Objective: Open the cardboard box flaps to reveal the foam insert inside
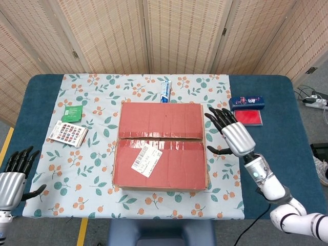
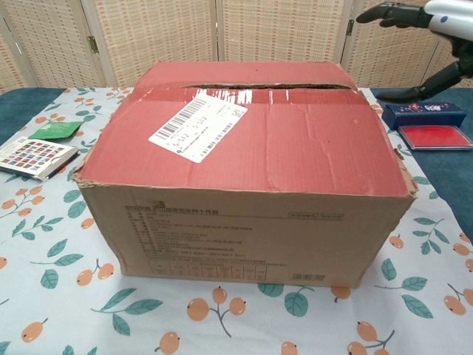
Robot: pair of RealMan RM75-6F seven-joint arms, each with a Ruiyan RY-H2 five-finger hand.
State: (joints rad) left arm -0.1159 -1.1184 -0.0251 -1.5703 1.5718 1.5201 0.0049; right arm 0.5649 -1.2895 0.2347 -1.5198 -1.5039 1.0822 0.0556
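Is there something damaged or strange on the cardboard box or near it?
Yes, slightly. The cardboard box has worn, crumpled front corners, most clearly at the right one, and a gap shows along the seam between its top flaps. The shipping label sits askew. Nothing is spilled. The right hand hovers beside the box.

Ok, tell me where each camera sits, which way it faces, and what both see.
Head view: high above the table's near edge, looking down on the closed cardboard box; shows the left hand and right hand, fingers spread.
Chest view: above box height, looking down at the box's top and front wall; only the right hand shows, top right.
Shared: the box, its shipping label, the red case, the right hand.
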